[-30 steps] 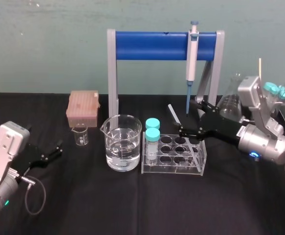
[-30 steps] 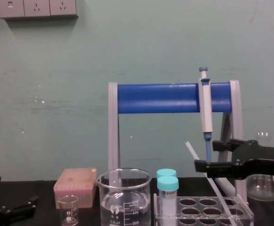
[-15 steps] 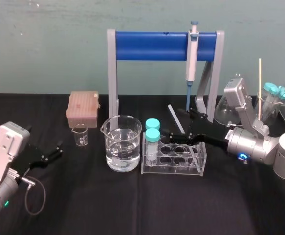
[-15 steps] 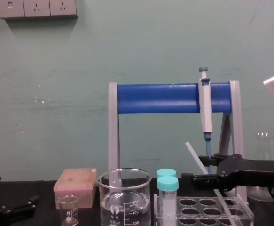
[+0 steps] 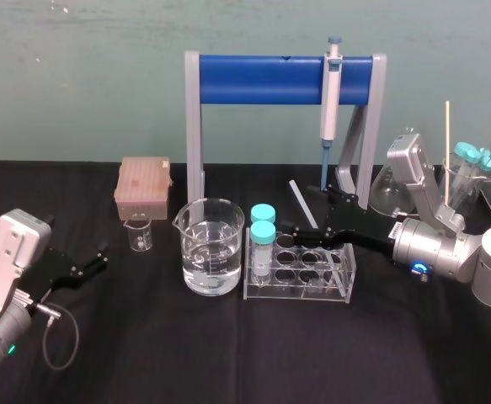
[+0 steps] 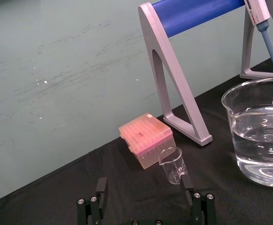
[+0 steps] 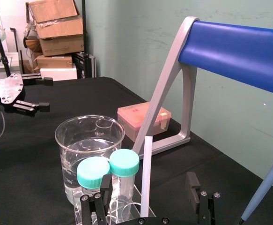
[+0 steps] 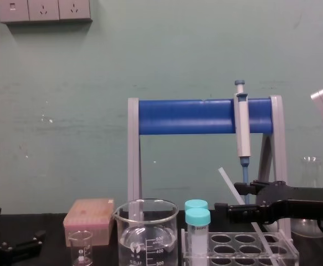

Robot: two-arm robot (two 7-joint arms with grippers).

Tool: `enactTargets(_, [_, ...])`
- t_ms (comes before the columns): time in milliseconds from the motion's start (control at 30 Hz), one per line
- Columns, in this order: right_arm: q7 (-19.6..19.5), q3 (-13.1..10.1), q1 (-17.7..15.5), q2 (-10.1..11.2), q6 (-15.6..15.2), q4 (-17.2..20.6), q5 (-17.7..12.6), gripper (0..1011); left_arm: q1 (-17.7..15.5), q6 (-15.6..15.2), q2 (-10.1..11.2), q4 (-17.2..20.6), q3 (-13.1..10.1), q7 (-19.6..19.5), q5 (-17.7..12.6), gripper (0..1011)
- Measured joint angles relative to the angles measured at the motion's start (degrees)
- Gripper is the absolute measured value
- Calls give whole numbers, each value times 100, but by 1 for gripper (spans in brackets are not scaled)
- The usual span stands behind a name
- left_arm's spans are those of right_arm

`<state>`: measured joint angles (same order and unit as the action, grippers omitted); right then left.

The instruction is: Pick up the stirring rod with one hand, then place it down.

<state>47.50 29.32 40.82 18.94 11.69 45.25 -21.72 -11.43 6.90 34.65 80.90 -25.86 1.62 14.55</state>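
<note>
Right hand (image 7: 148,183) low over the tube rack (image 5: 299,291). Fingers spread wide either side of the stirring rod (image 7: 146,159) with a gap on both sides, gripping nothing. Rod is tilted, lower end down in the rack, top leaning up toward the blue stand (image 5: 279,77). Beaker (image 5: 211,252) just left of the rack. Left hand (image 5: 99,255) open and empty, low over the worktop (image 5: 144,362) at far left.

Right tool (image 5: 308,213) lower and farther left than a second ago, fingers (image 7: 192,185) either side of the stirring rod (image 5: 300,200).
</note>
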Motion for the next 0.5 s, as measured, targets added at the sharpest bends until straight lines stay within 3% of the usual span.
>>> enactTargets(300, [-3, -5, -5, 6, 4, 13, -1, 927, 0, 0, 0, 0, 0, 0, 0, 1000])
enactTargets(500, [-6, -7, -9, 9, 6, 17, -1, 738, 0, 0, 0, 0, 0, 0, 0, 1000])
